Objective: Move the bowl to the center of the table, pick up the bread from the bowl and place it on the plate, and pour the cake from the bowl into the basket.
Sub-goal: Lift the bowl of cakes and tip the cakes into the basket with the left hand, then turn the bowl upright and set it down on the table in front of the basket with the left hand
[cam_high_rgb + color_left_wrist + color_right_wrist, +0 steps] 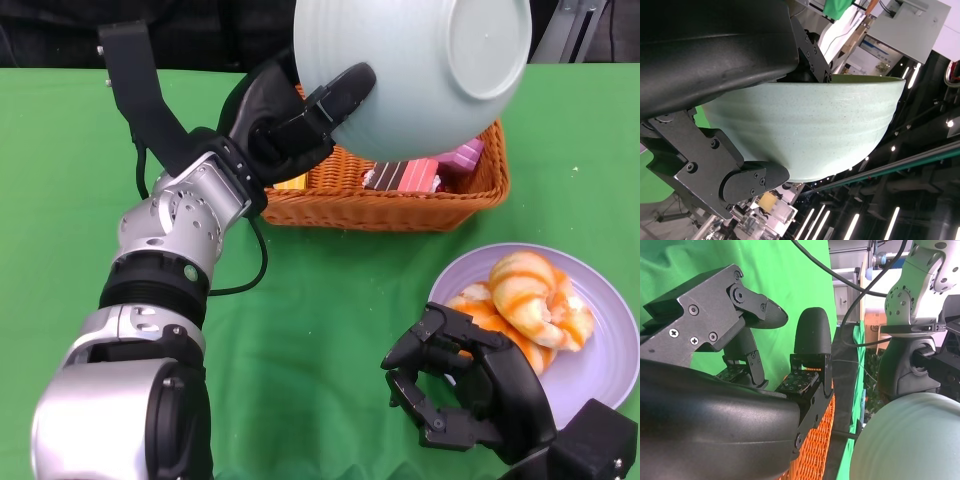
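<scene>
The pale green bowl [415,70] is shown gripped by the left hand [290,120] and tipped far over above the wicker basket [400,195], its base turned toward the head camera and its mouth facing down and away. The fingers [340,95] are clamped on the bowl's wall near the rim — one pressed against the outside, as the left wrist view confirms [747,182], with the rest hidden inside or behind. This steep tilt is judged to serve the pouring step: the opening is held over the basket so that anything sliding out drops within its walls rather than onto the green worktop [330,300].

The basket stands toward the far edge of the worktop, right of centre. Pieces of cake [405,177] — brown and pink layered slices — are seen lying inside it, below the bowl; whether any remains in the bowl cannot be told, since its interior is hidden in every view.

The bread [530,300], glazed with orange stripes, is seen resting on the lilac plate [600,370] near the right edge of the worktop, closer to the robot than the basket. That step is therefore judged done.

The right hand [465,385] is held low, just beside the plate's near-left rim, its fingers [425,345] curled inward around nothing. It is kept clear of the pour and appears idle. In the right wrist view the bowl [910,440] and the basket's weave [817,450] are both partly visible beyond its fingers.
</scene>
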`<state>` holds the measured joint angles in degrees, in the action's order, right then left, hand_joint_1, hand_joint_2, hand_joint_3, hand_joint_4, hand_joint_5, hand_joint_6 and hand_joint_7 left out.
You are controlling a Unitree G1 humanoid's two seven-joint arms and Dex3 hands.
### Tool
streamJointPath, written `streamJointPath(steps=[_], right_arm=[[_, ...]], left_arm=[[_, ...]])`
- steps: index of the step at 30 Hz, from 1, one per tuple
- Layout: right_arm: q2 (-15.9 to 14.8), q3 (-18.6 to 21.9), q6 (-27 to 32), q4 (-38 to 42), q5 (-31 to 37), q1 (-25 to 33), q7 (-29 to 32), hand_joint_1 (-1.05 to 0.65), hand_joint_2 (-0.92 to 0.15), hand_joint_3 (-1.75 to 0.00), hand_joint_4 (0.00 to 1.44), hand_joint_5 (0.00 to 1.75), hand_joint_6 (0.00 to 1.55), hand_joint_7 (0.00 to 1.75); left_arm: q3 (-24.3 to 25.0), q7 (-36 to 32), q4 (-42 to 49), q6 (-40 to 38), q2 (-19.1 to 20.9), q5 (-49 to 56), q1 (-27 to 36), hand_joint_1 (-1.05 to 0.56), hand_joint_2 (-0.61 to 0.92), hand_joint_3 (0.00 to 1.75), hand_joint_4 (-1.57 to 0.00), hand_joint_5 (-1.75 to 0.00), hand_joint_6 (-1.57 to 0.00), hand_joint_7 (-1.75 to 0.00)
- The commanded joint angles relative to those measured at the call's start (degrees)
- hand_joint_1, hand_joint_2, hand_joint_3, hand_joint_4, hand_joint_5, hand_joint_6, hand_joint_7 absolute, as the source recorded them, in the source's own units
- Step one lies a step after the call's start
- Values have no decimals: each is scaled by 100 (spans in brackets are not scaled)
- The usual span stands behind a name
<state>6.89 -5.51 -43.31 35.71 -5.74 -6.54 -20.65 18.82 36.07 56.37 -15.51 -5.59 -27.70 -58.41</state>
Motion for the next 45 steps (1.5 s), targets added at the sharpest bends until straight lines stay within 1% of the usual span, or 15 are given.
streamJointPath(steps=[1, 10, 14, 18, 23, 27, 29, 36, 37, 39, 45], right_arm=[[2, 13, -1, -10, -115, 17, -88, -8, -54, -95, 75, 165, 70, 127], [-35, 26, 40, -58, -50, 29, -57, -10, -53, -94, 75, 166, 71, 128], [-58, 38, 0, -95, -53, 36, -64, -8, -54, -96, 70, 166, 68, 129], [-82, 27, 89, -309, 49, 112, 55, -8, -53, -97, 70, 165, 67, 131], [-153, -32, 440, -775, -23, 263, -14, -8, -54, -95, 72, 165, 68, 131], [-173, -35, 545, -930, 21, 324, 23, -9, -54, -93, 74, 165, 68, 130], [-180, -38, 574, -987, 58, 349, 53, -9, -54, -92, 74, 165, 68, 130], [-184, -53, 618, -1080, 49, 387, 50, -10, -54, -92, 74, 165, 69, 130], [-184, -59, 615, -1100, 43, 392, 43, -8, -54, -94, 74, 165, 69, 129], [-183, -66, 616, -1121, 29, 397, 31, -7, -53, -97, 75, 165, 69, 129], [-184, -71, 607, -1098, -28, 384, -23, -5, -52, -101, 75, 165, 69, 129]], left_arm=[[95, -47, 11, -75, 64, -123, -269, -10, 63, 104, -69, -162, -82, -143], [353, -72, 151, -295, 72, -319, -386, -11, 66, 100, -68, -161, -81, -145], [427, -192, 144, -416, 57, -384, -466, -13, 70, 89, -70, -156, -81, -140], [418, -280, 86, -456, 41, -398, -528, -13, 71, 86, -71, -155, -82, -139], [373, -407, -57, -532, -5, -410, -571, -14, 70, 88, -69, -160, -78, -150], [399, -505, -108, -607, -29, -468, -570, -13, 69, 92, -68, -162, -75, -154], [406, -551, -135, -648, -39, -496, -567, -12, 67, 95, -68, -163, -74, -155], [424, -635, -167, -734, -48, -547, -567, -12, 65, 99, -67, -164, -74, -156], [447, -678, -163, -783, -49, -574, -577, -11, 64, 95, -68, -161, -78, -148], [480, -735, -165, -855, -49, -605, -587, -11, 64, 93, -69, -160, -80, -144], [517, -776, -190, -929, -52, -611, -585, -10, 64, 94, -67, -163, -79, -147]])
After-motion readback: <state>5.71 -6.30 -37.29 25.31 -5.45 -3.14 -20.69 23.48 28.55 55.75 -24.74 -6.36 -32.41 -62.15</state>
